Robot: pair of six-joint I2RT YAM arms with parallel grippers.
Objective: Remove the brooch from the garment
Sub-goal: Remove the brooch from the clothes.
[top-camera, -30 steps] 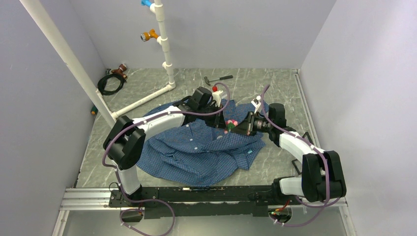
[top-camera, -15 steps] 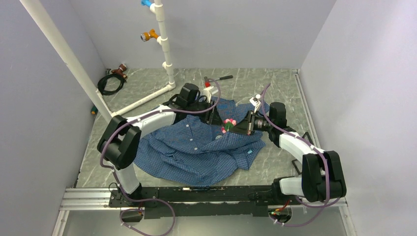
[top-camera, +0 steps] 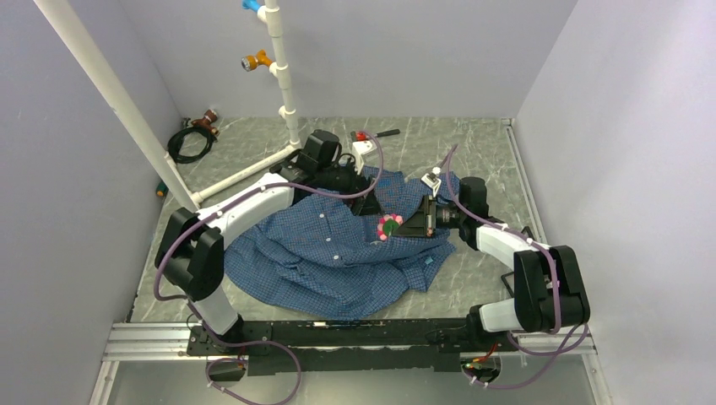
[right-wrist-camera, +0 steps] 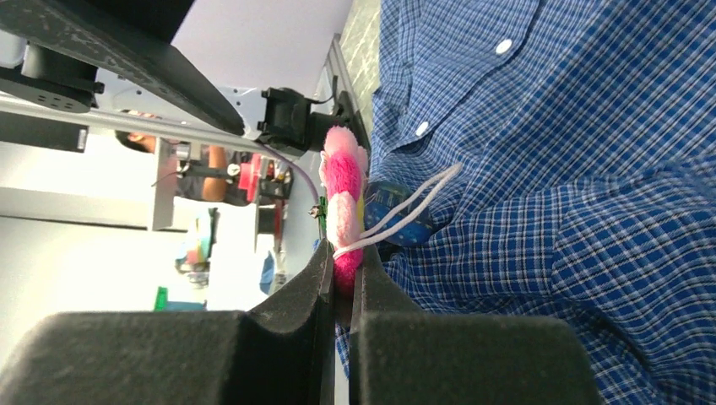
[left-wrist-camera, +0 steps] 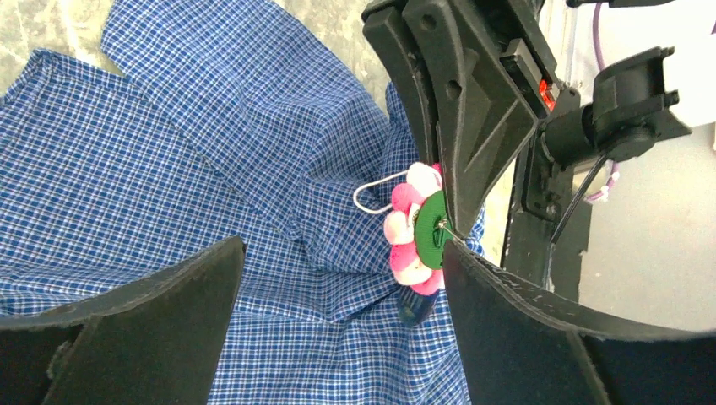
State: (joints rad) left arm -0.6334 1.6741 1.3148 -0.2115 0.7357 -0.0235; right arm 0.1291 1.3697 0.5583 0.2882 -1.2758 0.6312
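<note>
While the right gripper (right-wrist-camera: 339, 257) pinches the brooch (right-wrist-camera: 344, 181) over the shirt (top-camera: 329, 253), the left gripper (left-wrist-camera: 342, 253) hangs toward the table's (top-camera: 473, 143) far edge, jaws spread wide.

The garment (top-camera: 338, 253) is soft woven cloth, matt and wrinkled. Held above the garment, the brooch (left-wrist-camera: 418, 232) has fuzzy pink petals and a flat green middle. The right gripper (right-wrist-camera: 340, 283) pinching it looks like dull black plastic. Under the garment, the table (top-camera: 473, 152) is smooth, grey and stone-like.
</note>
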